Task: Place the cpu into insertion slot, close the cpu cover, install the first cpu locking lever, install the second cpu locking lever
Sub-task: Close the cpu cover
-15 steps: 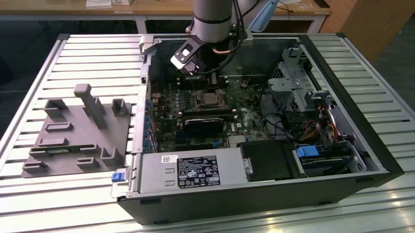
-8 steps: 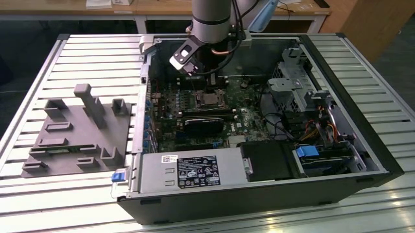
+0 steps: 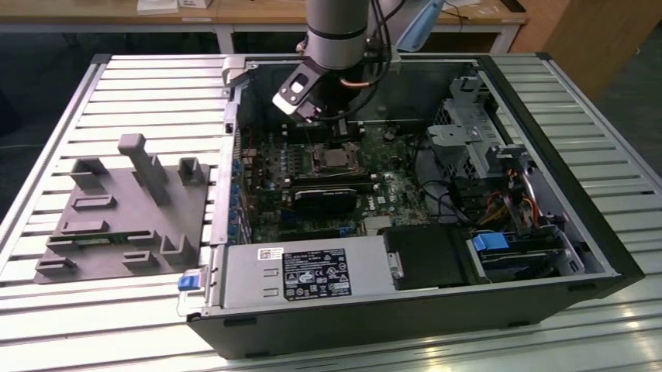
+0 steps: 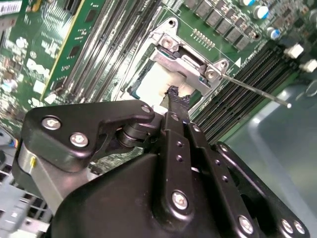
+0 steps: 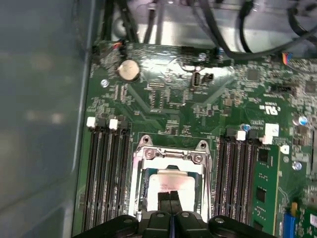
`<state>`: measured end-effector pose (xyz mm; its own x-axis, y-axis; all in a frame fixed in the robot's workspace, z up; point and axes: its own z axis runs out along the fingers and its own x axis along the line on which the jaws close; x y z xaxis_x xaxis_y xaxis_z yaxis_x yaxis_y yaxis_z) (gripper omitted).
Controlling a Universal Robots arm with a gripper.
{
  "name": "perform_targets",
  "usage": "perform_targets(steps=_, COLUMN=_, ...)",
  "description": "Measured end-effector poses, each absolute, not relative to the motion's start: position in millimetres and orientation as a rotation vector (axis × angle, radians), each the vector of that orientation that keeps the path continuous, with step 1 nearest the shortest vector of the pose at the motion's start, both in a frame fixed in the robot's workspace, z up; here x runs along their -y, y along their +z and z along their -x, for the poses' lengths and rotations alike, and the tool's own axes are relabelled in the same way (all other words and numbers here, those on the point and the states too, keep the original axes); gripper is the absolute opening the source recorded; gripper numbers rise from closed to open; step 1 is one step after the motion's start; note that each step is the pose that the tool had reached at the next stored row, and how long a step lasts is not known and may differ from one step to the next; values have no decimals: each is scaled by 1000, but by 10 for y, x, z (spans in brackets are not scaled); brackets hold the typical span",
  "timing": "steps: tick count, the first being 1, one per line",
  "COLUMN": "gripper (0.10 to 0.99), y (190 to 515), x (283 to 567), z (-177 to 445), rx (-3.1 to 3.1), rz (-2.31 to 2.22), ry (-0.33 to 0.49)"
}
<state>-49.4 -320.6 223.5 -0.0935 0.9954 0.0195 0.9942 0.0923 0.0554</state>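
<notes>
The cpu [image 5: 171, 181] sits in the insertion slot [image 3: 333, 160], its silver top showing through the cut-out of the cpu cover [image 5: 171, 154], which lies down over it. The gripper [image 5: 171, 194] hangs directly above the chip. Its black fingers [image 5: 165, 199] are pressed together, with their tips at the cover's edge. In the second wrist view a thin locking lever [image 4: 257, 91] juts out from the socket's corner over the memory slots [image 4: 242, 74]. In the exterior view a grey fixture [image 3: 124, 209] lies on the table [image 3: 610, 101] at 9 o'clock from the computer case [image 3: 579, 232].
</notes>
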Motion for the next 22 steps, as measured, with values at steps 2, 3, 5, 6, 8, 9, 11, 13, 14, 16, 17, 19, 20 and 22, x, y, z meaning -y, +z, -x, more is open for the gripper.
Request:
perform_targets(steps=2, gripper=102, y=2234, x=3206, z=493, rx=-2343, rz=-2058, ry=84)
perform_targets(steps=3, gripper=102, y=2234, x=3206, z=494, rx=-2362, rz=-2036, ry=84)
perform_targets(steps=5, gripper=102, y=2233, x=3206, z=494, rx=-2399, rz=-1993, ry=84)
perform_targets(steps=6, gripper=102, y=2233, x=3206, z=494, rx=-2417, rz=-1971, ry=84)
perform_targets(steps=8, gripper=102, y=2233, x=3206, z=494, rx=-2453, rz=-1927, ry=83)
perform_targets(steps=9, gripper=102, y=2232, x=3206, z=494, rx=-2470, rz=-1905, ry=83)
perform_targets(steps=11, gripper=102, y=2232, x=3206, z=494, rx=-2506, rz=-1860, ry=83)
perform_targets(steps=13, gripper=102, y=2231, x=3206, z=494, rx=-2570, rz=-1772, ry=82)
perform_targets(steps=14, gripper=102, y=2231, x=3206, z=494, rx=-2586, rz=-1748, ry=81)
perform_targets(steps=16, gripper=102, y=2230, x=3206, z=494, rx=-2618, rz=-1700, ry=81)
perform_targets(steps=17, gripper=102, y=2230, x=3206, z=494, rx=-2633, rz=-1677, ry=80)
perform_targets(steps=19, gripper=102, y=2229, x=3206, z=494, rx=-2664, rz=-1629, ry=80)
perform_targets(steps=20, gripper=102, y=2229, x=3206, z=495, rx=-2679, rz=-1605, ry=79)
perform_targets(steps=22, gripper=102, y=2229, x=3206, z=494, rx=-2708, rz=-1557, ry=79)
